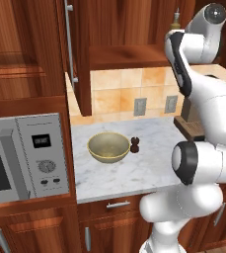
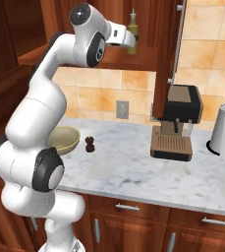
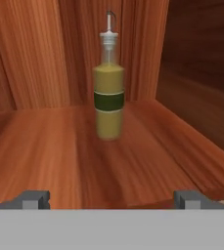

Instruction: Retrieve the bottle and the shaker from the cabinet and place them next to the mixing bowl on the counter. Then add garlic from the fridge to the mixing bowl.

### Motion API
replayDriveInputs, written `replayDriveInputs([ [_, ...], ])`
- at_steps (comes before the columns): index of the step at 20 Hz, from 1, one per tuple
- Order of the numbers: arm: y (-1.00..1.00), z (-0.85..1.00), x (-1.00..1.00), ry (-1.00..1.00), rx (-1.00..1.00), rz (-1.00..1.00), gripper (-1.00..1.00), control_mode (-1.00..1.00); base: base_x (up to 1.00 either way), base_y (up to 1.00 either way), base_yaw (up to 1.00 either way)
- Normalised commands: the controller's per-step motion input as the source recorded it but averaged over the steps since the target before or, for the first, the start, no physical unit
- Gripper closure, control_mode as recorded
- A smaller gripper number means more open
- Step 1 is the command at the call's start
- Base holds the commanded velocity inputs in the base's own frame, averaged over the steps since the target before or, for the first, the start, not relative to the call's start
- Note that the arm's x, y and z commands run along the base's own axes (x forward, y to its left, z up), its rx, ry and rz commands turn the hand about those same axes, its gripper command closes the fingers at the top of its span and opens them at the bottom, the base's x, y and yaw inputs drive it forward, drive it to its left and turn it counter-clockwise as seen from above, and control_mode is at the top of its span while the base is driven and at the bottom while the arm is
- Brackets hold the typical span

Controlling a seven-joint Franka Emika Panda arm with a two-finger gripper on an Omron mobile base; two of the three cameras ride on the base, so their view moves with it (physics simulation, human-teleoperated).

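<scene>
1. A white marble worktop carries a round tan mixing bowl, with a small dark shaker just beside it.
2. Above, on the wooden cabinet shelf, an upright yellow oil bottle with a green band stands straight ahead of the hand.
3. The hand's fingers are spread wide, holding nothing.
</scene>
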Motion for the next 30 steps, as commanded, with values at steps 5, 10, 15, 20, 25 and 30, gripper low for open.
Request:
replayDriveInputs([
  [5,-0.11,0.00,0.34,0.00,0.01,0.01,-1.00,-1.00,0.00,0.00,0.00],
  [10,-0.28,0.00,0.45,0.00,0.05,0.14,-1.00,-1.00,0.00,0.00,0.00],
  [15,-0.32,0.04,0.43,0.00,0.01,0.12,-1.00,-1.00,0.00,0.00,0.00],
  [20,-0.13,0.19,0.23,0.01,0.00,0.05,-1.00,-1.00,0.00,0.00,0.00],
  [25,0.00,0.03,0.26,0.00,0.00,0.00,-1.00,-1.00,0.00,0.00,0.00],
  [30,0.03,0.00,0.18,0.00,0.00,0.00,-1.00,-1.00,0.00,0.00,0.00],
])
